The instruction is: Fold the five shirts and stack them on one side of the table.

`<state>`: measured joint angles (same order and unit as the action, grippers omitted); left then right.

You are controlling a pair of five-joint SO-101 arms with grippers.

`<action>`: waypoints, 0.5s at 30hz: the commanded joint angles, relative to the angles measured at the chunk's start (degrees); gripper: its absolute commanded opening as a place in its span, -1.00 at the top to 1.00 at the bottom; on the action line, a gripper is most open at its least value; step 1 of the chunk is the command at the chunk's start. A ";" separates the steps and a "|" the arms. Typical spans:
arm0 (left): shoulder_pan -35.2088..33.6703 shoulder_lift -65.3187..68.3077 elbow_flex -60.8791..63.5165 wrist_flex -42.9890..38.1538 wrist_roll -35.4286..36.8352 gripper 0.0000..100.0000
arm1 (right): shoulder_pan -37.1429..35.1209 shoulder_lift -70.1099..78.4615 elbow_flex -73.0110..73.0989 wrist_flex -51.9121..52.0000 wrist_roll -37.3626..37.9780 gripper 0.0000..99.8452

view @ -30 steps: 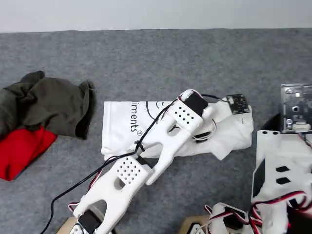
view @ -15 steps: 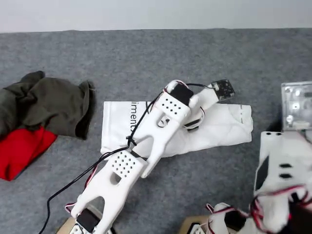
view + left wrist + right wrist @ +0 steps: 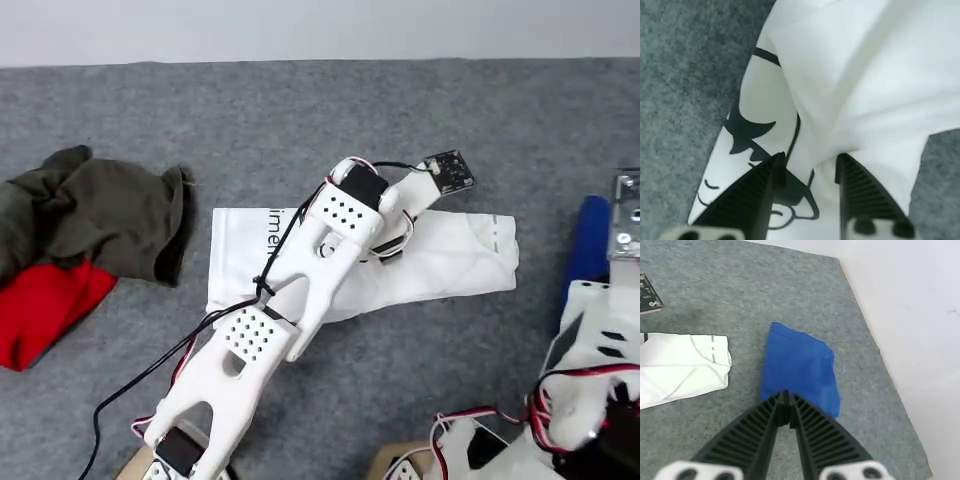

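White shirt [image 3: 450, 260] lies under the spread left hand [image 3: 810, 162], blue shirt [image 3: 797, 360] near the pressed-together right hand [image 3: 789, 397].

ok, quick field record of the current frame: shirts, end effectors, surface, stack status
white shirt: partly folded, mid-table, under the left arm
blue shirt: folded, on the right arm's side of the table
olive shirt: crumpled, at the left, lying over the red one
red shirt: unfolded, partly covered
left end effector: open, over the white shirt
right end effector: shut, over the blue shirt's edge
surface: grey mat
stack: none yet
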<state>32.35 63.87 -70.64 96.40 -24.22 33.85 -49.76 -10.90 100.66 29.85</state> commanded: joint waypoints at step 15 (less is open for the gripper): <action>11.60 -0.53 -4.26 3.16 1.23 0.67 | 0.84 -0.31 -0.18 2.15 0.70 0.98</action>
<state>43.52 64.22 -73.19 98.86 -23.25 34.11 -49.76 -10.90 100.66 29.85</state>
